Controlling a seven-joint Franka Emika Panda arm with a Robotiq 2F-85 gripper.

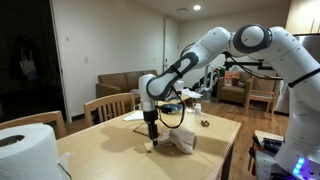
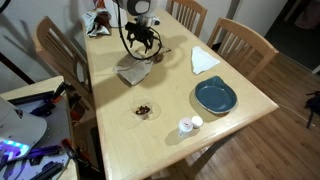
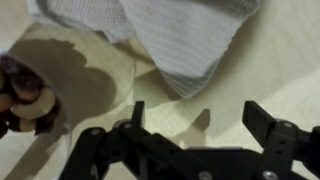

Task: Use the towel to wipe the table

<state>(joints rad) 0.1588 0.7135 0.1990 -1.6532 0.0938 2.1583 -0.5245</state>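
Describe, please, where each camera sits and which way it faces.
Exterior view: low at a table end by a paper roll, facing along it; arm, gripper and towel show.
Exterior view: high, looking down on the table; gripper by the towel.
Wrist view: looks down at the towel's edge; open fingers frame the bottom.
Shared: all three show gripper and towel.

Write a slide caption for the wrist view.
Open gripper above the wooden table, fingers empty, with the crumpled grey towel lying just ahead, not yet grasped.
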